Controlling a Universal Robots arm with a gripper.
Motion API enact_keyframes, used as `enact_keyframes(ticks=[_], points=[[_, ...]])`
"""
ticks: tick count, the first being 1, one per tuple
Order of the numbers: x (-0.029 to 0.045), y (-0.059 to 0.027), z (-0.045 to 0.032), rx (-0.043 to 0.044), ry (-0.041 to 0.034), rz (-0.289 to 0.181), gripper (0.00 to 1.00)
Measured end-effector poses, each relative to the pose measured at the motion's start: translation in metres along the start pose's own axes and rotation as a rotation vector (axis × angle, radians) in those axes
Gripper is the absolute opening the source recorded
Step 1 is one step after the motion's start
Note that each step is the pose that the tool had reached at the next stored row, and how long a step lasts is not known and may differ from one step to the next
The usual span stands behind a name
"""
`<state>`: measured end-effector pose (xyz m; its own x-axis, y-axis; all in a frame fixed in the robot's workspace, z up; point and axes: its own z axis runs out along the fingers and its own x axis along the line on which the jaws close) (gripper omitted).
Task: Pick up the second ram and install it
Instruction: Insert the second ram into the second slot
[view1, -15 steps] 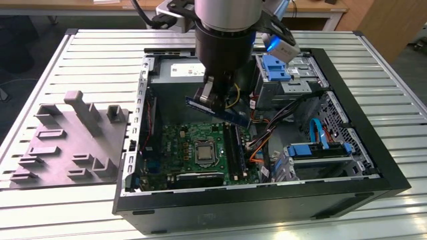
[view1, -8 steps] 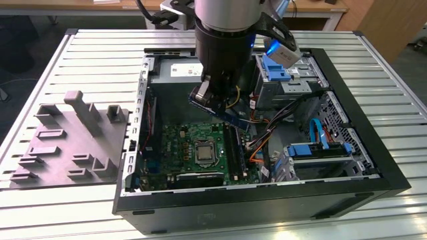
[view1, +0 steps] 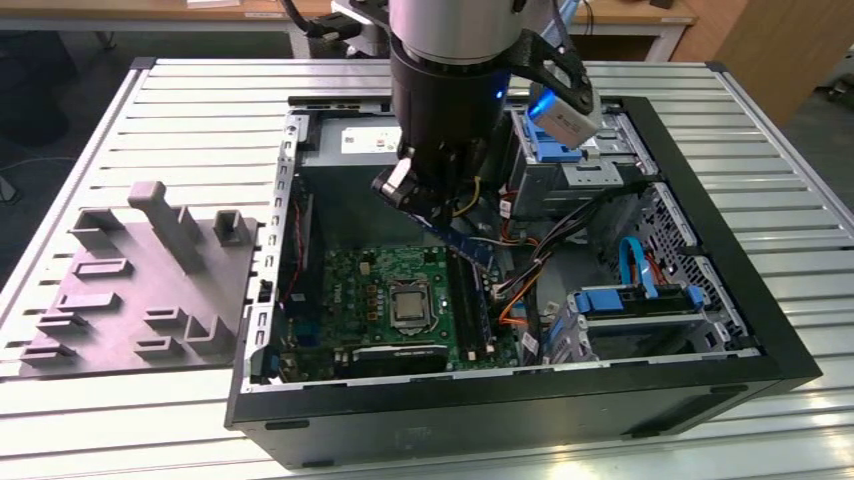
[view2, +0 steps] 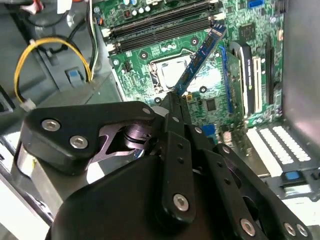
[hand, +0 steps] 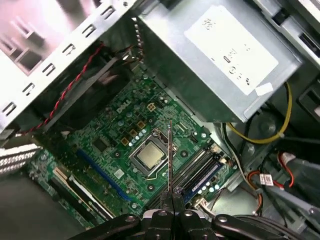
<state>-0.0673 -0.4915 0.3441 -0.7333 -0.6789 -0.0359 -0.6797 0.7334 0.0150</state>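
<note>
My gripper reaches down into the open computer case and is shut on the second ram, a thin blue-green stick. In the second wrist view the ram slants out from the fingertips over the processor socket. The first wrist view has the ram edge-on as a thin line rising from the gripper, above the green motherboard. The long black memory slots lie beside the socket, apart from the stick; they also appear in the first wrist view as slots.
The grey power-supply box stands next to the motherboard. Yellow wires and orange cables run near the slots. Drive bays with blue parts fill the case's side on the exterior view's right. A grey fixture lies outside the case.
</note>
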Motion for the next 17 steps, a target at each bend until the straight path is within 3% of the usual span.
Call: enact_keyframes(ticks=[17], points=[[0.0000, 0.0000, 0.0009, 0.0110, -0.0047, 0.309, 0.11]])
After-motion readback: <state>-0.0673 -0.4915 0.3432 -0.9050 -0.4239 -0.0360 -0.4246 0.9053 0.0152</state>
